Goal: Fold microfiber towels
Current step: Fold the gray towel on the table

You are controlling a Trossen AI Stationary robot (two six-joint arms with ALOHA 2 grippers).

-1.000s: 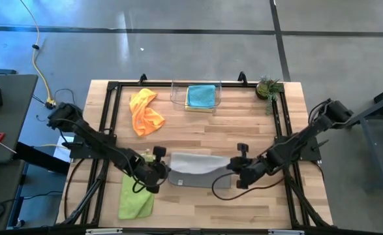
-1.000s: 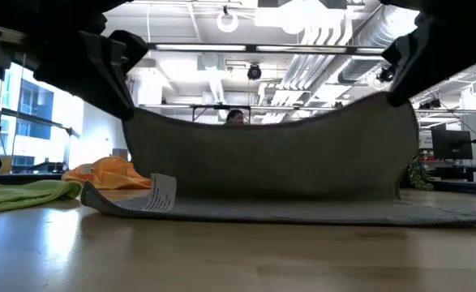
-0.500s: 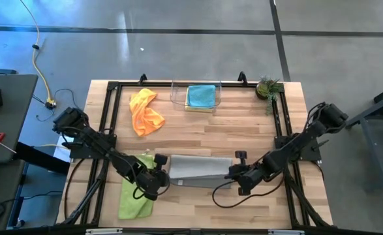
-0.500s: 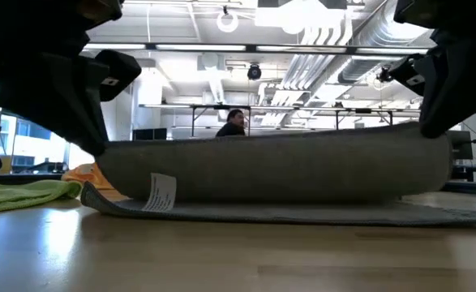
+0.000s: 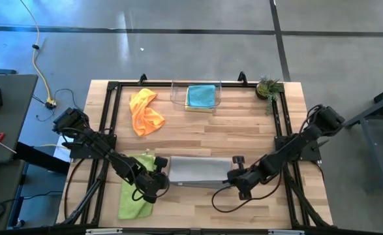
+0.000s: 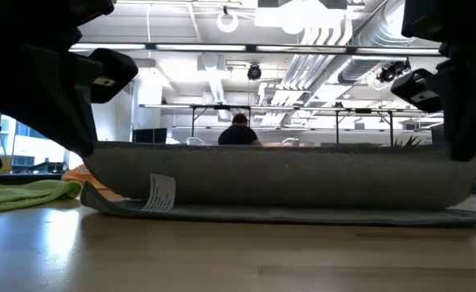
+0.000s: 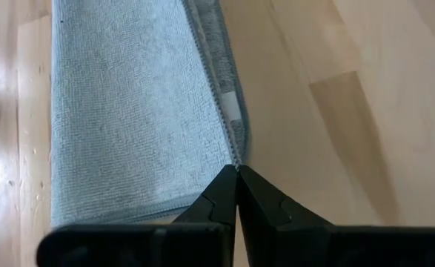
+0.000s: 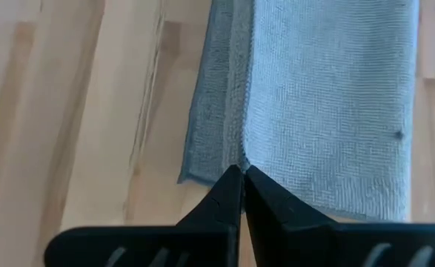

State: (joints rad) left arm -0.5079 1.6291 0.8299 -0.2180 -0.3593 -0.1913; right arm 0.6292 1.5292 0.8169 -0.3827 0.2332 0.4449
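A pale wooden table [image 5: 243,130] with a black frame is seen from above, set on a grey concrete floor; beyond it, an open hall with ceiling pipes and a seated person [image 6: 239,130] is seen. Bare wood is left across the table's middle and near edge. The grey towel [image 5: 198,168] is laid near the table's near edge, doubled over lengthwise, its white tag [image 6: 160,193] showing at the left end. Its left corner is pinched by the left gripper [image 7: 236,172], its right corner by the right gripper [image 8: 242,170]. The lime green towel [image 5: 136,194] is left beside the left gripper, the orange towel [image 5: 145,112] far left, the teal towel [image 5: 201,95] inside a clear bin [image 5: 177,98].
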